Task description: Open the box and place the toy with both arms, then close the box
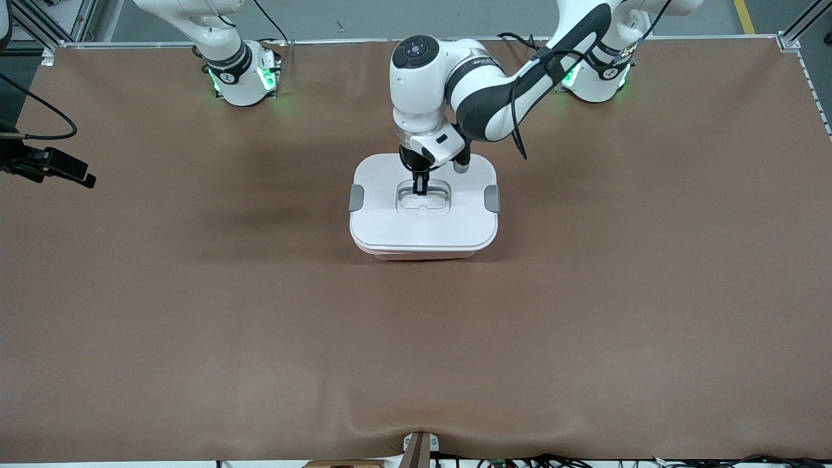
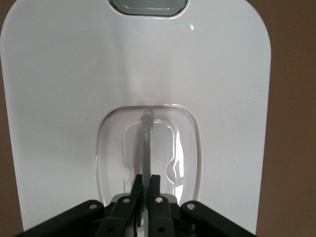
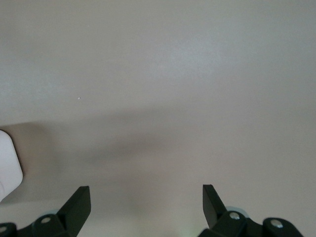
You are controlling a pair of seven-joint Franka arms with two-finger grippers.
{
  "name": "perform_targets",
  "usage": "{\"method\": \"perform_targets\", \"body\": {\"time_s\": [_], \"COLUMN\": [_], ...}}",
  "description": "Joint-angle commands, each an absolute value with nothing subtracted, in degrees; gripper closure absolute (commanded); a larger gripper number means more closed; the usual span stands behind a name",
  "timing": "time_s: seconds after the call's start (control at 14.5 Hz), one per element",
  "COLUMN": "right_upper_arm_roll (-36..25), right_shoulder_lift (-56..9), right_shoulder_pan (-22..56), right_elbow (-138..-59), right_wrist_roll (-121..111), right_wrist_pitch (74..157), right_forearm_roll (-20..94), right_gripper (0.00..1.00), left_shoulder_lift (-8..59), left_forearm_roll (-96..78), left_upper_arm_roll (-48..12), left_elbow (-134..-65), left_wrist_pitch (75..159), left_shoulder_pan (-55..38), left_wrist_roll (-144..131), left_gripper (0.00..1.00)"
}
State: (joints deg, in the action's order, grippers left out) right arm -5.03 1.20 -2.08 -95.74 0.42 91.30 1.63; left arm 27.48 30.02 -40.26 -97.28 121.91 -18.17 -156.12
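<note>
- While the box (image 1: 424, 208) sits lidded mid-table, I see my left gripper (image 1: 420, 188) down in the lid's recess, pinching the clear handle (image 2: 146, 143).
- My right gripper (image 3: 146, 205) waits with fingers spread over bare table (image 3: 173, 89) toward the right arm's end.

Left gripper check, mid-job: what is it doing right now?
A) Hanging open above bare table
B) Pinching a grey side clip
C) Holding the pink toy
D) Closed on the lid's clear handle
D. In the left wrist view the left gripper has its fingers pressed together on the thin clear handle in the recess of the white lid; the front view shows it over the middle of the box, away from both grey clips.
</note>
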Motion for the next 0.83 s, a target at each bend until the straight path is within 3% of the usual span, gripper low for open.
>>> {"method": "perform_targets", "body": {"time_s": [0.0, 0.76], "right_upper_arm_roll": [-4.9, -4.8], "right_shoulder_lift": [1.2, 1.0], "right_shoulder_pan": [-1.5, -1.3], "right_elbow": [-94.7, -94.4], "right_wrist_roll": [0.0, -0.6], "right_wrist_pitch": [90.9, 91.0], "right_forearm_roll": [2.7, 1.4], "right_gripper": [0.00, 0.00], "left_shoulder_lift": [23.9, 25.6], "left_forearm_roll": [31.6, 31.5], "left_upper_arm_roll": [-40.4, -40.1], "left_elbow": [-100.4, -100.7], "left_wrist_pitch": [123.8, 126.7], "left_shoulder_pan": [-17.6, -17.5], "left_wrist_roll": [-159.9, -163.6], "left_gripper": [1.00, 1.00]}}
